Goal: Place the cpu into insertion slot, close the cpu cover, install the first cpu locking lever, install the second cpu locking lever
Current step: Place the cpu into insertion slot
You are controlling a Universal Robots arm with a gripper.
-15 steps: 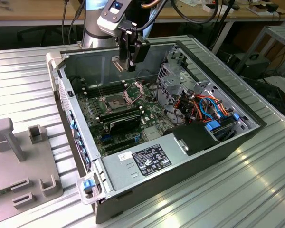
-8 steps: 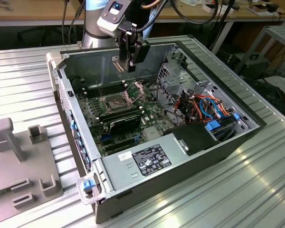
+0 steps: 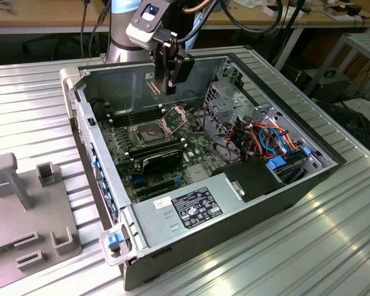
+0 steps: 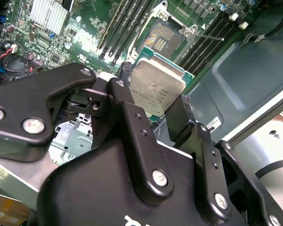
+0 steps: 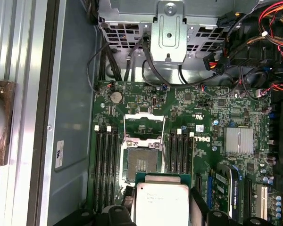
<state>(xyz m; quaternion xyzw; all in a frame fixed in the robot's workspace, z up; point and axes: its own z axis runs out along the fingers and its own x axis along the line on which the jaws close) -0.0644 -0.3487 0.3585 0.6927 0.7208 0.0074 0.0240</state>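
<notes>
pincer (image 4: 150,100) grips cpu (image 4: 156,87) — flat sq., dull silver top w/ faint print

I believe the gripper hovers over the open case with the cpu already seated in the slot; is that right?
Not quite: the cpu is clamped in the gripper above the board; the slot is empty, as the second wrist view shows. The rest holds.
</notes>
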